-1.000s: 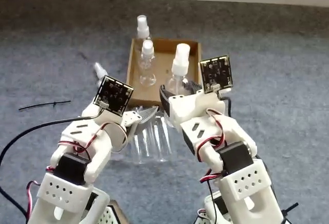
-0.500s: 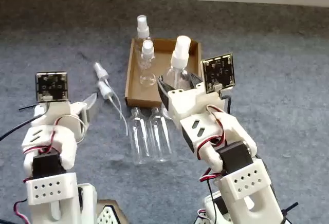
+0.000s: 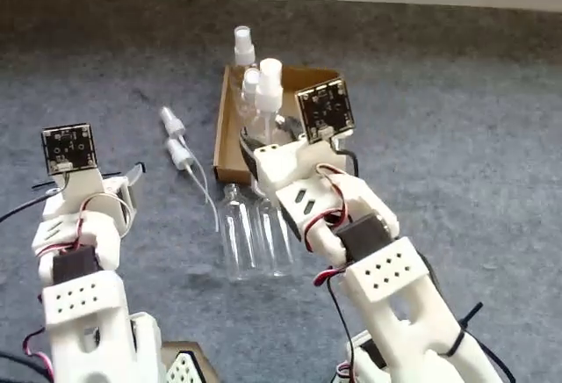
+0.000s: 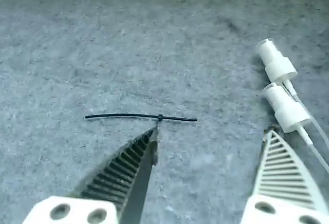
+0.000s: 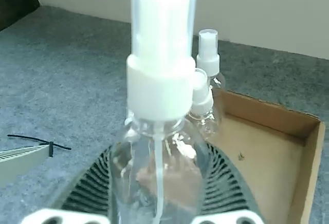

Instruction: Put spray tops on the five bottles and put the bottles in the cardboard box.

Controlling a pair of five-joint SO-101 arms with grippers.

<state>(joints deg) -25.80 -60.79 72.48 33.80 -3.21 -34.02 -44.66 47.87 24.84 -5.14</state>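
- Right gripper (image 5: 159,185): closed on a capped bottle (image 5: 154,147), one ribbed jaw on each side of the clear body below the shoulder. The bottle is upright.
- Location, high view: the held bottle is over the cardboard box (image 3: 219,137), toward its 9 o'clock side. Whether its base touches the floor of the box cannot be told.
- A second capped bottle (image 3: 252,89) stands in the box near 11 o'clock. A third (image 3: 243,45) stands just inside the far wall at 11 o'clock.
- Two uncapped bottles (image 3: 235,229) lie side by side at the box's 6 o'clock. Two loose spray tops (image 4: 276,62) lie at its 9 o'clock.
- Left gripper (image 4: 211,133): open and empty over the carpet (image 3: 439,137), beside a black cable tie (image 4: 141,116).
- Handling, judged: empty thin plastic, so light, smooth and prone to slip or dent. The top likely makes it tippy. Grip the mid-body, not the sprayer, and set it down square.
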